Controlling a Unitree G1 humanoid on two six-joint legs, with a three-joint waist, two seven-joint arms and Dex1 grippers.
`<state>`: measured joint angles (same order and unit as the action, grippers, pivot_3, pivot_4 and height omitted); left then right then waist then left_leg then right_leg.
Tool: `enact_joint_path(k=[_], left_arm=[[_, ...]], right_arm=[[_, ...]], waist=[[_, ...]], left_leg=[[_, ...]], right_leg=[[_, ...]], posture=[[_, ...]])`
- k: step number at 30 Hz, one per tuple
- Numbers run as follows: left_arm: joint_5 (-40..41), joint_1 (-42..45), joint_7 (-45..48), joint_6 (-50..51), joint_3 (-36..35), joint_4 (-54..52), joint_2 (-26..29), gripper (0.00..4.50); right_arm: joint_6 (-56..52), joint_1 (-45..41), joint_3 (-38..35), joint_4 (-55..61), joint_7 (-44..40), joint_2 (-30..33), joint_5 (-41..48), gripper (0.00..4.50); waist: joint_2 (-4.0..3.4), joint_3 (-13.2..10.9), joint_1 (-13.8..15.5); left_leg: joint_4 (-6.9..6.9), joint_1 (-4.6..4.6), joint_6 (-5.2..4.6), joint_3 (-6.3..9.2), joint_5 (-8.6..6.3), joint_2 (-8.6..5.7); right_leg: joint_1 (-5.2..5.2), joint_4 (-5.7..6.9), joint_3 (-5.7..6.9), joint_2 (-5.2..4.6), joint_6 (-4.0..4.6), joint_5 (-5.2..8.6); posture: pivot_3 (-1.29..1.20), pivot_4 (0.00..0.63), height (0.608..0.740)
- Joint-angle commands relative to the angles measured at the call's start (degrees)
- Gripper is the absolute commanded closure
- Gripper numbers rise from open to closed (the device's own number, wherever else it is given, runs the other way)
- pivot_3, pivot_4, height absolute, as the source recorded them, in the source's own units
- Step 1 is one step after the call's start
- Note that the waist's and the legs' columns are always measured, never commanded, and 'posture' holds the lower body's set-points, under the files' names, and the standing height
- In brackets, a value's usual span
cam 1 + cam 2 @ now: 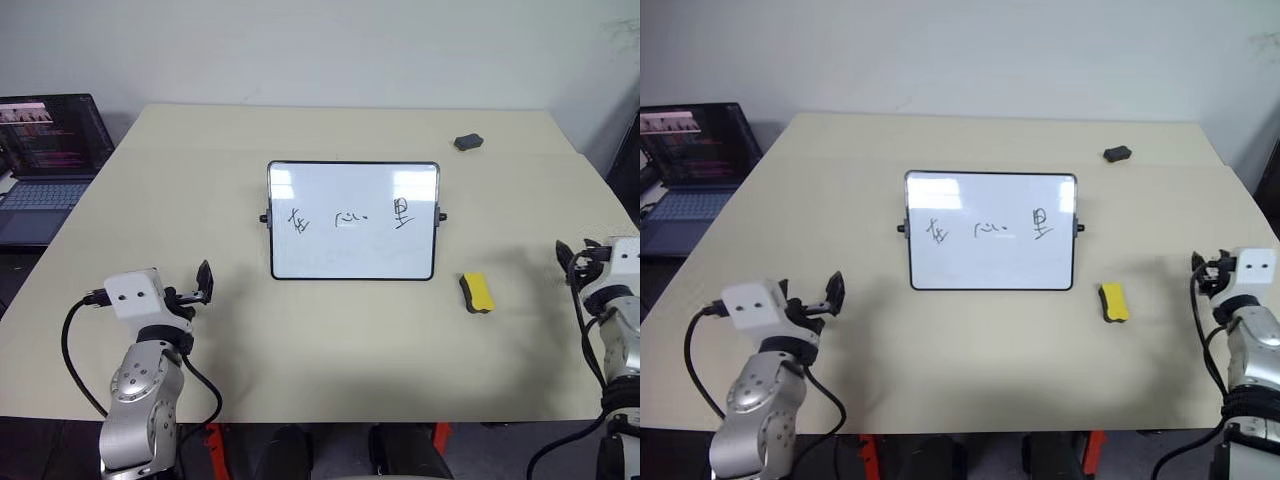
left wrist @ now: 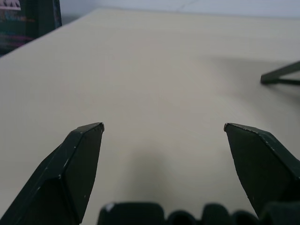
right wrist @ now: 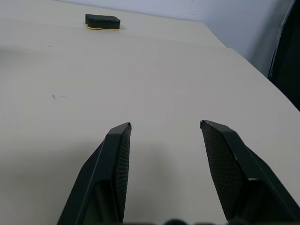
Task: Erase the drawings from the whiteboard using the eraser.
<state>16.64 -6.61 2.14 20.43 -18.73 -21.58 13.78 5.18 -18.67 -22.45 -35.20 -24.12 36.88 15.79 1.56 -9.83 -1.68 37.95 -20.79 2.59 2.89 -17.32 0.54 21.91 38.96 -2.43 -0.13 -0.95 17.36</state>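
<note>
At the middle of the beige desk (image 1: 330, 340), the whiteboard (image 1: 352, 220) is standing propped up, its white face turned toward the robot. The drawings (image 1: 350, 217) are sitting in a row across its middle, three thin black scribbles still unerased. The eraser (image 1: 477, 292) is lying flat on the desk at about four o'clock from the board, near its lower right corner but apart from it. A small dark lump (image 1: 468, 142) is resting toward one o'clock, well apart from the board. A laptop (image 1: 45, 160) is glowing at nine o'clock, past the desk's edge. The left end effector (image 1: 203, 284) is hovering at seven o'clock, fingers spread wide and gripping nothing. The right end effector (image 3: 165, 126) is hanging at four o'clock beyond the eraser, fingers parted and empty.
</note>
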Motion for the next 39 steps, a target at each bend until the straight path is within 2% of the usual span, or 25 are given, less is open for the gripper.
enact_joint_path(k=[1,5,12,17,22,26,29,34,39], left_arm=[[0.08,0.15,1.35,-0.85,-0.74,-1.71,0.87,0.0],[-1.21,-0.43,0.21,-0.41,-1.47,-1.69,0.53,0.0],[3.43,-0.77,6.57,0.09,-3.63,-2.61,3.69,0.0],[10.64,-4.0,17.29,3.62,-9.7,-3.95,12.98,0.0],[19.2,0.79,28.07,10.02,-9.13,-5.1,23.98,0.0],[26.38,4.44,36.14,15.81,-6.17,-7.28,30.11,0.0],[29.93,7.76,42.02,18.72,-1.53,-7.87,33.21,0.0],[27.8,14.09,50.73,17.85,6.48,-5.55,36.85,0.0],[22.93,19.56,57.22,14.53,13.6,-3.79,38.29,0.0]], right_arm=[[0.7,-0.41,-1.5,0.37,-0.01,1.5,0.11,1.99],[-0.35,1.23,-1.5,3.94,1.56,1.0,-0.1,1.99],[-5.81,3.55,-2.15,11.49,3.47,-0.94,2.11,1.99],[-8.64,7.33,-3.3,21.07,8.82,-5.72,2.74,1.99],[-17.14,10.88,-4.95,32.13,9.9,-7.58,7.79,1.99],[-27.6,15.13,-5.35,43.75,8.87,-6.9,13.65,1.99],[-35.57,18.84,-5.3,52.03,6.3,-3.39,17.57,1.99],[-49.54,22.52,-4.95,60.78,7.84,0.38,22.39,1.99],[-59.91,20.97,-2.66,67.31,12.11,-0.21,25.48,1.99]], waist=[[0.0,0.0,0.0],[0.0,0.0,0.01],[-0.01,0.0,-0.03],[-0.03,0.0,-0.06],[-0.33,-0.19,0.47],[-0.33,-0.19,0.57],[-0.53,-0.29,0.21],[-0.49,-0.33,-0.01],[-0.49,-0.34,-0.23]], left_leg=[[0.0,0.0,0.0,0.0,0.0,0.0],[0.02,0.01,0.01,0.0,0.0,-0.01],[0.01,0.01,0.01,0.01,0.01,0.01],[-0.05,-0.03,0.02,0.04,0.01,0.06],[0.03,-0.09,0.02,0.04,0.01,-0.04],[0.02,-0.09,0.01,0.14,0.01,-0.03],[-0.05,-0.12,0.01,0.08,0.0,-0.02],[-0.04,-0.11,0.01,0.08,0.0,0.01],[-0.04,-0.09,0.0,0.02,0.0,0.01]], right_leg=[[0.0,0.01,0.0,0.0,0.0,0.0],[0.0,0.03,0.0,0.0,0.0,0.0],[0.0,0.03,0.01,0.0,0.0,0.0],[0.07,0.03,0.04,0.02,0.02,0.02],[0.11,0.08,0.03,-0.05,0.01,0.01],[0.07,0.03,0.11,-0.05,-0.01,0.01],[0.13,0.01,0.06,-0.04,0.01,0.04],[0.14,0.04,0.06,0.03,0.0,0.05],[0.15,0.03,0.0,0.1,0.0,0.05]], posture=[[0.0,0.15,0.74],[0.0,0.15,0.74],[0.0,0.15,0.74],[0.0,0.15,0.74],[0.0,0.15,0.74],[0.0,0.15,0.74],[0.0,0.15,0.74],[0.0,0.15,0.74],[0.0,0.15,0.74]])
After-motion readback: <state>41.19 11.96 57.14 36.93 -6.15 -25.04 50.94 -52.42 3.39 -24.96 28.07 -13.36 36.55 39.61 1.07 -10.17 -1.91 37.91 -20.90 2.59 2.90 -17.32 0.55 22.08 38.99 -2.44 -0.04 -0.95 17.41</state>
